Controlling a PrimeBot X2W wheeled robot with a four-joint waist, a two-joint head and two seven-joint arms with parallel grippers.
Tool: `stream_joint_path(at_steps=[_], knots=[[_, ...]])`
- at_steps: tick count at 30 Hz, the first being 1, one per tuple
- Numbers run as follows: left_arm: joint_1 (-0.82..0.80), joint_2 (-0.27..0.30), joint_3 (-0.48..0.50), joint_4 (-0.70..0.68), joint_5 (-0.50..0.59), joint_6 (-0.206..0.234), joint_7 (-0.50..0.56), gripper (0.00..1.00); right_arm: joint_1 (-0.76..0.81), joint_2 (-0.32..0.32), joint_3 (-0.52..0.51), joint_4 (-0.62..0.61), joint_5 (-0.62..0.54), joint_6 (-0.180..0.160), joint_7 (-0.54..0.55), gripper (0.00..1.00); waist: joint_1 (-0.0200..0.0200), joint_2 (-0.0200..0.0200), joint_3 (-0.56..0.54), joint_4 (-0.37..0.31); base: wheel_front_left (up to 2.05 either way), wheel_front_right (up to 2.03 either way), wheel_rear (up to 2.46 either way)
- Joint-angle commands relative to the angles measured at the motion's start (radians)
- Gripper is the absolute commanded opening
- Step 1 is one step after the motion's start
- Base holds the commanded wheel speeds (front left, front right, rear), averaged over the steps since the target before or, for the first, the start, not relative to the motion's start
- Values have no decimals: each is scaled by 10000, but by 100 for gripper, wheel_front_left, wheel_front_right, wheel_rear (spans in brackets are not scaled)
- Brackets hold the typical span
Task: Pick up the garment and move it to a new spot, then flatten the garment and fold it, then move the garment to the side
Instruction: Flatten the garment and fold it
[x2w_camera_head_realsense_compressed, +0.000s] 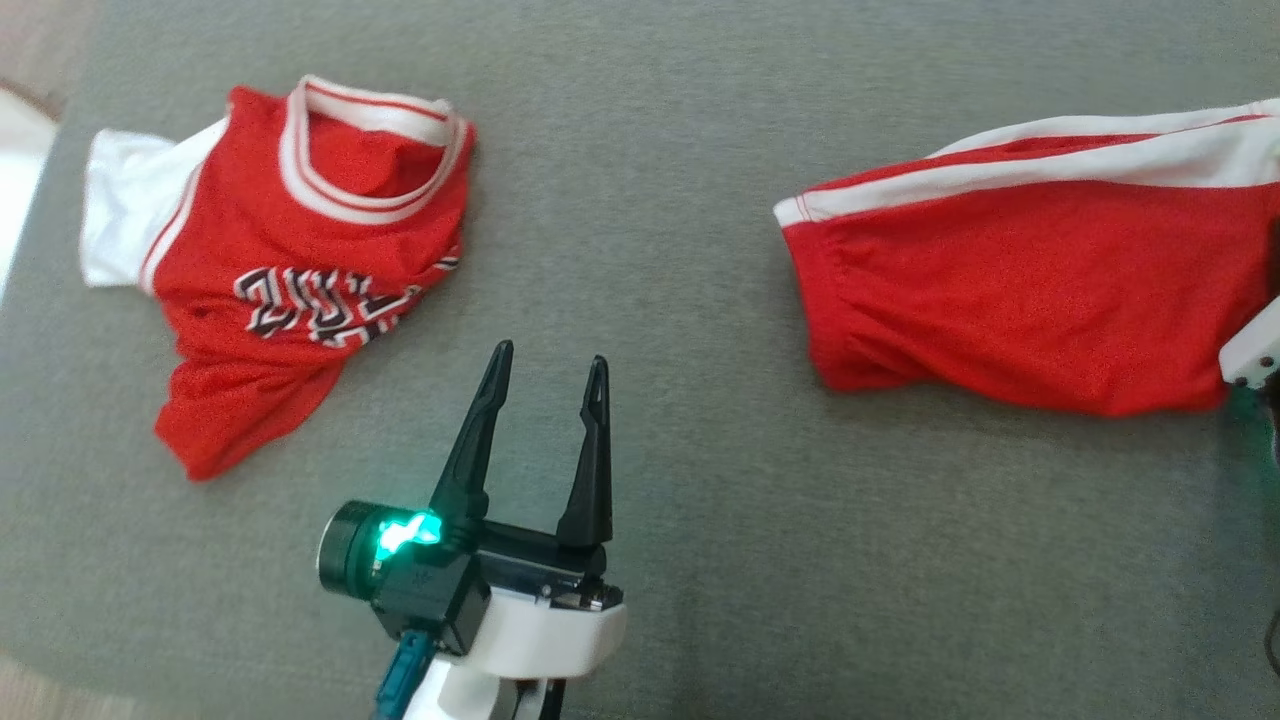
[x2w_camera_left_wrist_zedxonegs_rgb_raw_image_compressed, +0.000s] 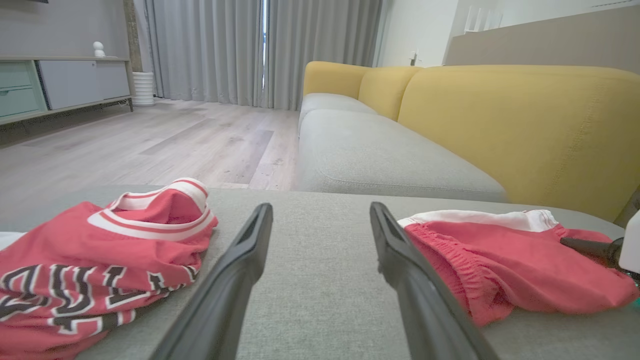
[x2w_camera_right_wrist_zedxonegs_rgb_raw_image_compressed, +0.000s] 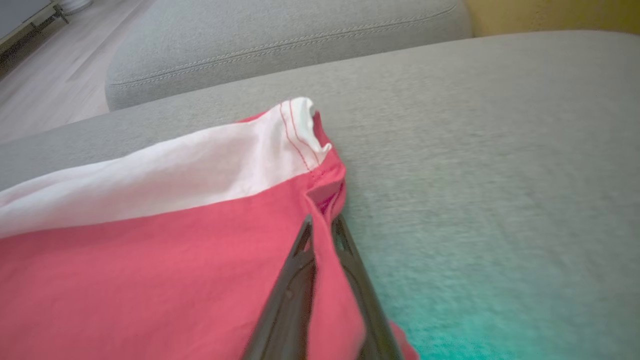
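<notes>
The garment, red shorts (x2w_camera_head_realsense_compressed: 1020, 290) with a white side stripe, lies on the right of the grey cushion (x2w_camera_head_realsense_compressed: 650, 180). My right gripper (x2w_camera_right_wrist_zedxonegs_rgb_raw_image_compressed: 322, 225) is shut on a fold of red cloth at the shorts' edge (x2w_camera_right_wrist_zedxonegs_rgb_raw_image_compressed: 150, 260), just below the white hem corner. Its pale wrist (x2w_camera_head_realsense_compressed: 1250, 350) shows at the frame's right edge. In the left wrist view the shorts (x2w_camera_left_wrist_zedxonegs_rgb_raw_image_compressed: 500, 270) lie to the right, with a dark right-gripper finger (x2w_camera_left_wrist_zedxonegs_rgb_raw_image_compressed: 587, 246) lying against them. My left gripper (x2w_camera_head_realsense_compressed: 550, 355) hovers open over bare cushion between the two clothes, its fingers (x2w_camera_left_wrist_zedxonegs_rgb_raw_image_compressed: 240, 270) holding nothing.
A red jersey (x2w_camera_head_realsense_compressed: 290, 270) with white trim and black lettering lies crumpled on the cushion's left; it also shows at lower left (x2w_camera_left_wrist_zedxonegs_rgb_raw_image_compressed: 90, 260). Beyond are a yellow sofa back (x2w_camera_left_wrist_zedxonegs_rgb_raw_image_compressed: 500, 120), another grey seat (x2w_camera_left_wrist_zedxonegs_rgb_raw_image_compressed: 380, 155), wood floor (x2w_camera_left_wrist_zedxonegs_rgb_raw_image_compressed: 150, 145) and a low cabinet (x2w_camera_left_wrist_zedxonegs_rgb_raw_image_compressed: 50, 85).
</notes>
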Motion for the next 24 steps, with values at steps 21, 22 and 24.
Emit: stream_joint_path(at_steps=[21,22,24], knots=[[-67,-33,421,189,82,-153,-93,100,-52,-598,1141,-888,112,65,-1466,0,-1,0,-1309,-2111,0,0,0],[-32,-33,437,221,99,-177,-93,100,-88,-456,1248,-1090,94,65,-1503,0,-1,0,-1395,-2138,0,0,0],[37,-33,462,276,125,-221,-93,100,-132,-140,1498,-1548,52,65,-1556,0,-1,0,-1564,-2175,0,0,0]])
